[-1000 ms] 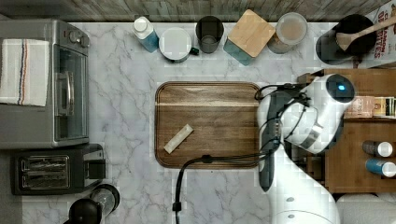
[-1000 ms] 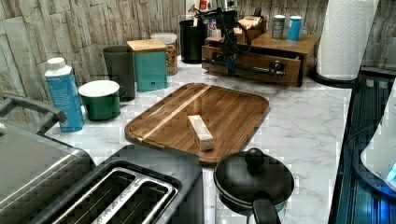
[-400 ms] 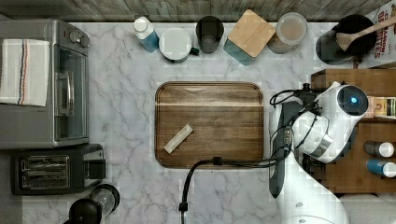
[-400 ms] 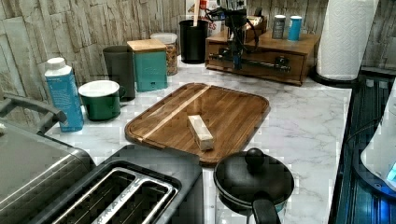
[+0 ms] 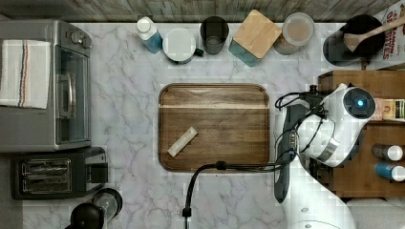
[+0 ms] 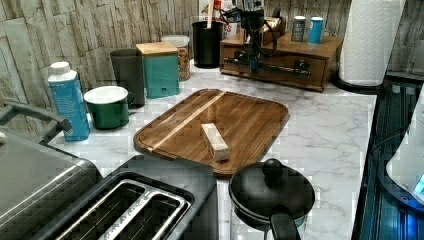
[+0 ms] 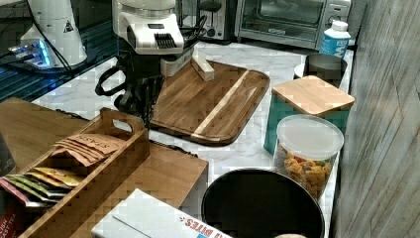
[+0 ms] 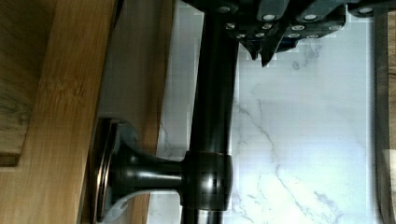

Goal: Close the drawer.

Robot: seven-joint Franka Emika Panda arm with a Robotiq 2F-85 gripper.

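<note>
While end effector (image 6: 251, 64) sits at black bar handle (image 8: 212, 112), fingers narrow, gripping nothing, push square into cabinet (image 6: 320, 52). Drawer (image 6: 272, 65) under cabinet top, front looks near flush. Keep contact centred, avoid slipping off bar.

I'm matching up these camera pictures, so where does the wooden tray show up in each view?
Top view: wooden tray mid-picture on the marble counter.
Left view: centre, beyond the toaster.
Right view: centre, partly behind the arm.
Wrist view: probably the brown strip beyond the marble.
Shared landmark: the pale block lying on the tray.
</note>
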